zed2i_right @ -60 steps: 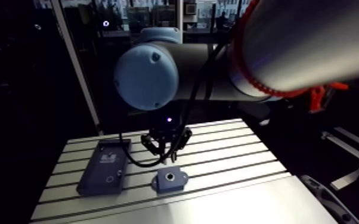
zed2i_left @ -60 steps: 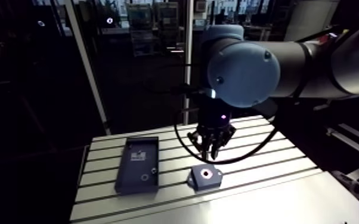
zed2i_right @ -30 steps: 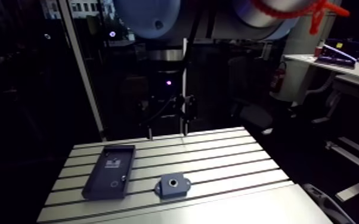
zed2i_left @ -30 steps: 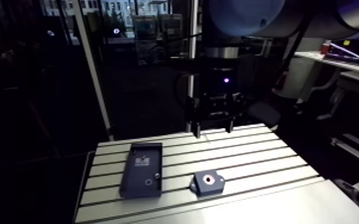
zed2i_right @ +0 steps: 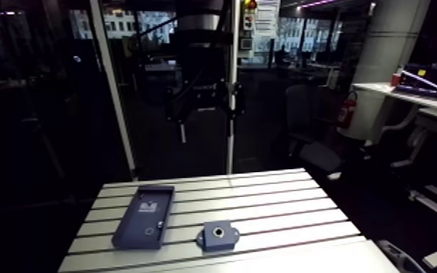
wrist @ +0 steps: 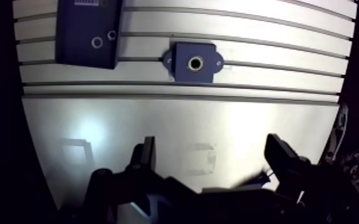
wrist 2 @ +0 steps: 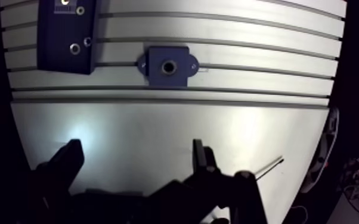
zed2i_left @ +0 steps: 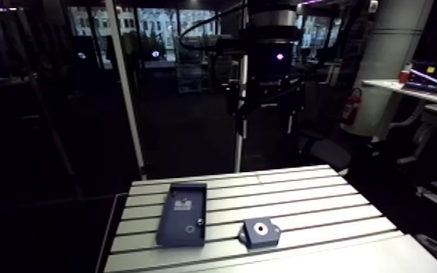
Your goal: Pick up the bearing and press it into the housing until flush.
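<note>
Beside tray (wrist: 74, 36), housing (wrist: 180, 62); jaws apart, empty, plain only in wrist view.

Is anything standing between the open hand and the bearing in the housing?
Nothing visible does. The hand hangs open above the slotted aluminium table; the small metal ring bearing sits in the hole of the dark blue housing block.

Table (wrist: 265, 59), bare aluminium, smooth with a soft satin sheen; housing (wrist: 194, 61), dark blue, matt, plastic by its look; tray (wrist: 86, 27) just beside the housing, same dark matt finish.
</note>
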You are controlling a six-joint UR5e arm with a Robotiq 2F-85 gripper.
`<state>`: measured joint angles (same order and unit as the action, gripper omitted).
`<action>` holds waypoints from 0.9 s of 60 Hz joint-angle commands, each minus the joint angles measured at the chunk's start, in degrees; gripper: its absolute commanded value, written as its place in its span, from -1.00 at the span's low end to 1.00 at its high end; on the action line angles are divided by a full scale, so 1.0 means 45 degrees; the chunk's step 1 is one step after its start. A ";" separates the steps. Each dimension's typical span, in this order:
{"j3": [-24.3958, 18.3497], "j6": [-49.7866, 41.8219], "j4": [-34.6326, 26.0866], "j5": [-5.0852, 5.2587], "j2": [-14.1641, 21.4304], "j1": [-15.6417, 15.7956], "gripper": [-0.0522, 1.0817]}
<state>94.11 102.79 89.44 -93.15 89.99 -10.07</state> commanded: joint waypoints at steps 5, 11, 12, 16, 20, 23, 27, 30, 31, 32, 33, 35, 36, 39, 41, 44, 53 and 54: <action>-0.0298 -0.0152 -0.0276 0.0078 0.0133 0.0239 -0.90; -0.0387 -0.0175 -0.0259 0.0287 0.0094 0.0300 -0.90; -0.0477 -0.0175 -0.0273 0.0382 0.0058 0.0303 -0.90; -0.0672 -0.0192 -0.0276 0.0700 0.0016 0.0303 -0.90; -0.0831 -0.0211 -0.0295 0.0930 -0.0040 0.0287 -0.90; -0.0935 -0.0286 -0.0295 0.0950 -0.0065 0.0300 -0.90; -0.1017 -0.0292 -0.0276 0.0855 -0.0065 0.0284 -0.90; -0.1054 -0.0292 -0.0276 0.0832 -0.0065 0.0284 -0.90; -0.1092 -0.0292 -0.0276 0.0779 -0.0065 0.0284 -0.90; -0.1115 -0.0292 -0.0292 0.0738 -0.0082 0.0300 -0.90; -0.1115 -0.0292 -0.0292 0.0738 -0.0082 0.0300 -0.90; -0.1151 -0.0292 -0.0295 0.0698 -0.0085 0.0303 -0.90; -0.1173 -0.0292 -0.0279 0.0659 -0.0102 0.0303 -0.90; -0.1193 -0.0292 -0.0276 0.0637 -0.0104 0.0303 -0.90; -0.1246 -0.0292 -0.0292 0.0633 -0.0105 0.0287 -0.90; -0.1272 -0.0276 -0.0295 0.0595 -0.0121 0.0284 -0.90; -0.1258 -0.0273 -0.0276 0.0574 -0.0241 0.0284 -0.90; -0.1258 -0.0273 -0.0276 0.0574 -0.0241 0.0284 -0.90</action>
<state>88.67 101.50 88.15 -90.32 89.39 -8.76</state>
